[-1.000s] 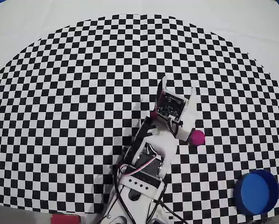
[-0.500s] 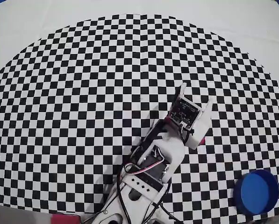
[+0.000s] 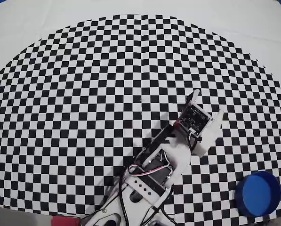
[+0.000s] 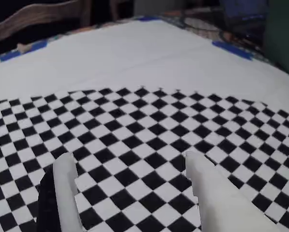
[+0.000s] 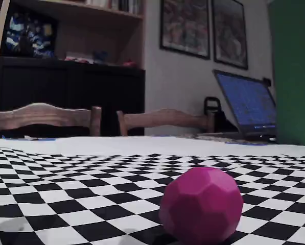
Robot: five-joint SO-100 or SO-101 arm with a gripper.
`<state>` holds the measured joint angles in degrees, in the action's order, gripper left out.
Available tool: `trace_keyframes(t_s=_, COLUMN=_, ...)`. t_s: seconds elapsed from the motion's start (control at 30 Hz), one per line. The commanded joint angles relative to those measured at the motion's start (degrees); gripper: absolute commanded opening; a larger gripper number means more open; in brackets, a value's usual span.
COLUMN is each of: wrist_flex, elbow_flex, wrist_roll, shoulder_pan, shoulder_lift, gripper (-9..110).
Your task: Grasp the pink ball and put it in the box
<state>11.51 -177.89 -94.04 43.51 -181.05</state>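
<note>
end effector (image 4: 129, 193) wide, empty | pink ball (image 5: 201, 205) on mat | box (image 3: 258, 193) far

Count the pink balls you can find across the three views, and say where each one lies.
1: the pink ball rests on the checkered mat in the fixed view; overhead, the arm hides it.

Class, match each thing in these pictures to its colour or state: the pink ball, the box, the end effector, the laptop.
Things:
1. pink ball
2. box
3. end effector
4. laptop

Colour or state:
A. open, nothing held
B. screen lit, in the background
C. magenta, in the fixed view's foreground
D. blue, round, lower right of the overhead view

Pairs: 1-C, 2-D, 3-A, 4-B
</note>
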Motion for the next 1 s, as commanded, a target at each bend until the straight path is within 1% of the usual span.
trace_keyframes(t_s=0.0, wrist_flex=-0.09, elbow_flex=-0.44, wrist_roll=-0.35, shoulder_pan=1.93, shoulder_lift=0.53, gripper=25)
trace_keyframes(t_s=0.37, wrist_flex=0.0, elbow_flex=-0.44, wrist_roll=-0.35, shoulder_pan=4.66, shoulder_lift=0.53, gripper=25)
trace_keyframes(t_s=0.97, wrist_flex=0.18, elbow_flex=-0.44, wrist_roll=-0.18, shoulder_pan=6.06, shoulder_lift=4.22, gripper=25)
